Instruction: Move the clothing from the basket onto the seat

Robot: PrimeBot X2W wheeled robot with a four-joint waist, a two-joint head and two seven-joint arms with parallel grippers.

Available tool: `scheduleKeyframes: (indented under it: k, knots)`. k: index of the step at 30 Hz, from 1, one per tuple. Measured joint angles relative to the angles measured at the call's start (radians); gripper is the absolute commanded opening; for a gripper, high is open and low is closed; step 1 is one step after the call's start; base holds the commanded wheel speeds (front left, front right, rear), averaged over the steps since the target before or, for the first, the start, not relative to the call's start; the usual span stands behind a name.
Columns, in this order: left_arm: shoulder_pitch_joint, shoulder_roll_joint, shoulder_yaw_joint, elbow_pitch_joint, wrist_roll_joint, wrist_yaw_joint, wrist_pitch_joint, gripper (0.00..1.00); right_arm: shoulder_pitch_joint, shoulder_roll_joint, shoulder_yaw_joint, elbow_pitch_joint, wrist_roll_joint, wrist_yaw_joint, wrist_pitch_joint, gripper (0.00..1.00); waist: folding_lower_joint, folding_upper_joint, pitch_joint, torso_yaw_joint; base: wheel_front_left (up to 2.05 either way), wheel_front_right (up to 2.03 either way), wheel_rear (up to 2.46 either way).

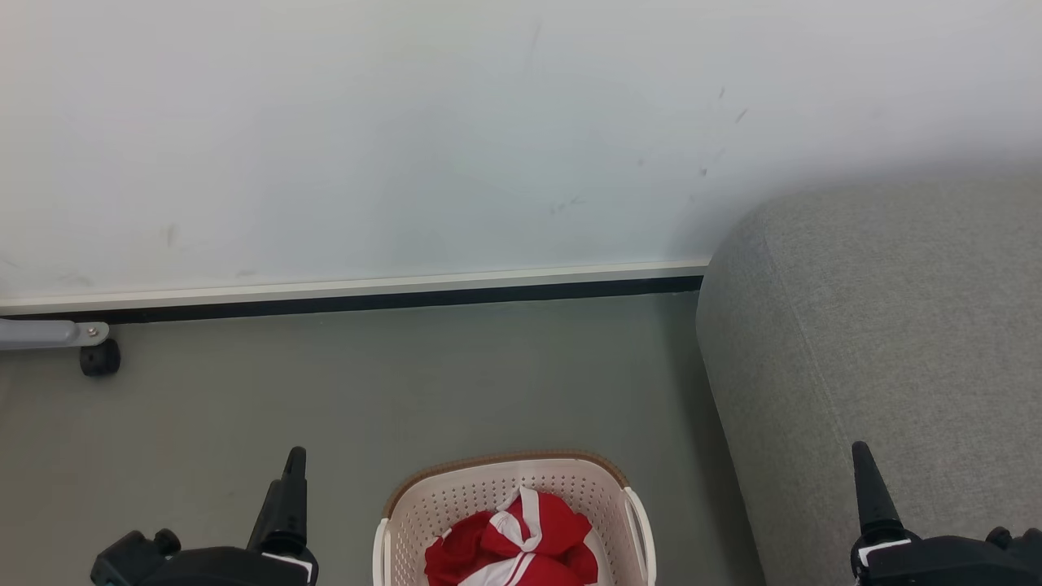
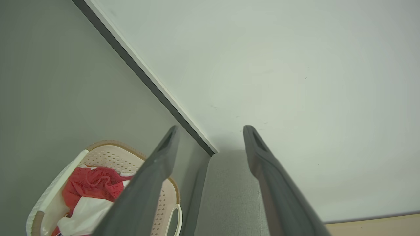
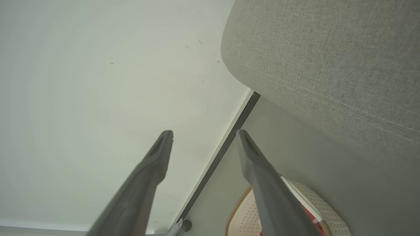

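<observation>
On the floor [image 1: 366,382] just left of the seat [image 1: 879,342], the basket [image 1: 407,521] holds the clothing [image 1: 521,541] (red with white trim, bunched). The left gripper [image 2: 210,129] and right gripper [image 3: 204,133] both stand spread and empty, touching nothing.

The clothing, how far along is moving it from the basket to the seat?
Done: nothing; the red clothing lies bundled in the basket, and the visible part of the seat is bare. In hand: nothing; the left hand and right hand are both open, holding nothing. Left: picking up the clothing and carrying it to the seat.
</observation>
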Motion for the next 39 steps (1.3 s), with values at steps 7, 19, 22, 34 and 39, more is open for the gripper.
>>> scheduleKeyframes:
  k: [7,19,22,34,39]
  knots:
    - [-0.006,0.01,-0.027,-0.012,0.117,0.014,-0.025,1.0,0.0,-0.016,0.032,-0.011,-0.109,-0.016,-0.023,1.0,0.0,0.0001,-0.002,0.0,0.0,0.0,0.0]
    - [-0.006,0.051,-0.076,-0.028,0.383,0.052,-0.072,1.0,0.015,-0.036,0.095,-0.03,-0.323,-0.051,-0.068,1.0,0.0,0.0,-0.011,-0.002,0.0,0.0,0.0]
    - [-0.004,0.056,-0.084,-0.033,0.436,0.058,-0.083,1.0,0.019,-0.038,0.108,-0.038,-0.373,-0.058,-0.083,1.0,0.0,0.0,-0.013,-0.002,0.0,0.0,0.0]
    - [0.016,0.074,-0.092,-0.056,0.644,0.088,-0.127,1.0,0.025,-0.054,0.146,-0.06,-0.546,-0.087,-0.125,1.0,0.0,0.0,-0.016,-0.001,0.0,0.0,0.0]
    - [0.029,0.074,-0.095,-0.063,0.722,0.102,-0.145,1.0,0.031,-0.062,0.166,-0.065,-0.621,-0.096,-0.145,1.0,0.0,0.0,-0.017,-0.001,0.0,0.0,0.0]
